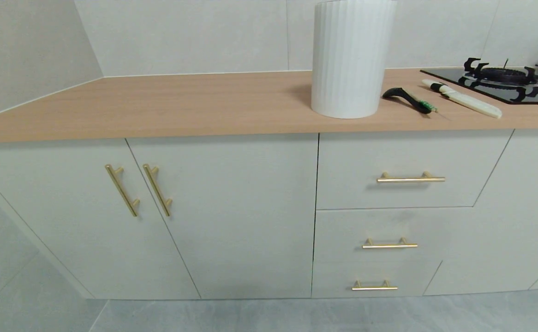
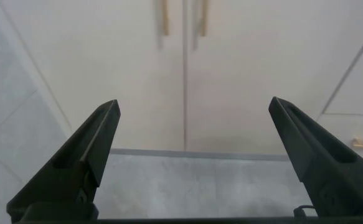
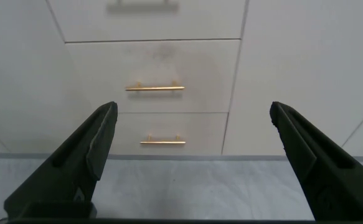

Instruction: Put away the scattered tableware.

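On the wooden countertop lie a black-handled peeler with a green tip and a cream knife with a black band, both right of a tall white ribbed container. My left gripper hangs open, low in front of the double cabinet doors, with nothing between its fingers. My right gripper also stands open and holds nothing, low in front of the lower drawers near the floor.
A black gas hob sits at the counter's far right. Below are two cabinet doors with gold handles and a stack of three drawers. Grey tiled floor lies in front; walls close the back and left.
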### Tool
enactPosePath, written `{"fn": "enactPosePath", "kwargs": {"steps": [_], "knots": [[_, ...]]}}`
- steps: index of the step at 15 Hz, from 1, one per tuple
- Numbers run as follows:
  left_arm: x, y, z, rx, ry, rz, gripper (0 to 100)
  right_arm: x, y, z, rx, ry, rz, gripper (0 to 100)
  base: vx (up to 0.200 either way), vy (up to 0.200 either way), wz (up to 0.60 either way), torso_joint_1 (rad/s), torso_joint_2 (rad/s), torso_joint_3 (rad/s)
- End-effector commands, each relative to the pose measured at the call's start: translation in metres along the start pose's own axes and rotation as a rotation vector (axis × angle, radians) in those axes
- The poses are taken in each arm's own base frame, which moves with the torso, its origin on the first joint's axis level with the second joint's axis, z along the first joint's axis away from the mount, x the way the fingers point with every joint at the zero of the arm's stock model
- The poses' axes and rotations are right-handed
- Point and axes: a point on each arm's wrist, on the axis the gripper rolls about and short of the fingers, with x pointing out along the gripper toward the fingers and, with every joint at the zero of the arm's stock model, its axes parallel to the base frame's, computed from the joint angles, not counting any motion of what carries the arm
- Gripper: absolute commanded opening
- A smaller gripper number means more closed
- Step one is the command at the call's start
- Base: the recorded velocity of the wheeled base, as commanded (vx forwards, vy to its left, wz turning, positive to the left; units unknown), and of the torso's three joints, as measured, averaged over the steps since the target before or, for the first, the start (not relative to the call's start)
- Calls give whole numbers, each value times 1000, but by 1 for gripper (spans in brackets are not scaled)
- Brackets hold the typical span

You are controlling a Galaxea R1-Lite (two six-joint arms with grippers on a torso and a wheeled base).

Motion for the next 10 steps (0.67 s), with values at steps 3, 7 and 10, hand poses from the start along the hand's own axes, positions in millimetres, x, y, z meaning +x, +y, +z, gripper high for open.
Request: {"fn": "enactPosePath", "kwargs": {"steps": [3, 7, 10], "knots": [[0, 0, 0, -1, 2, 1, 100, 0, 0, 0, 1, 3, 0, 100, 0, 0, 0, 0, 0, 0], [0, 0, 0, -1, 2, 1, 100, 0, 0, 0, 1, 1, 0, 100, 0, 0, 0, 0, 0, 0], [0, 0, 0, -1, 2, 1, 100, 0, 0, 0, -5, 4, 2, 100, 0, 0, 0, 0, 0, 0]]}}
